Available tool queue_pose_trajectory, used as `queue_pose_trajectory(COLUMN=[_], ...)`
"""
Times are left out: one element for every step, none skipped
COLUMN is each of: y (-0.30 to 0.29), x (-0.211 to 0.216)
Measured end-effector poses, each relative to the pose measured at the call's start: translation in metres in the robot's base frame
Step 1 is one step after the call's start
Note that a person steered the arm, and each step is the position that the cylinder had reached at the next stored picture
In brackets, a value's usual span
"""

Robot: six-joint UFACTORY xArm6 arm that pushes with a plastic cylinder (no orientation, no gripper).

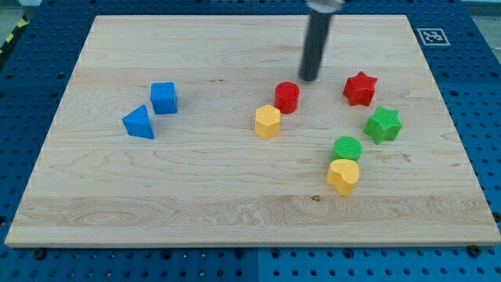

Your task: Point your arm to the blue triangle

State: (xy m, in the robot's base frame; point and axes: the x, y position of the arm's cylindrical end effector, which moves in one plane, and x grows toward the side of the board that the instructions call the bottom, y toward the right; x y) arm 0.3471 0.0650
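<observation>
Far left of end effector (309,77): blue triangle (138,123)

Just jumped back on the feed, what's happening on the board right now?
My tip sits near the view's top middle, just above and right of the red cylinder, touching no block. The blue triangle I am meant to point at lies far off toward the view's left, beside the blue cube. The yellow, green and red blocks cluster on the view's right.

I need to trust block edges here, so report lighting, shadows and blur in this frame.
Camera view: even, soft light, no glare on the board; the blue triangle and red cylinder look sharp with faint shadows; my tip is slightly soft, its top cropped.
</observation>
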Motion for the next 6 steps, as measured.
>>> queue_pose_trajectory(y=[-0.072, -0.142, -0.209, -0.262, -0.284, -0.273], x=[-0.010, -0.012, -0.012, -0.006, 0.014, 0.049])
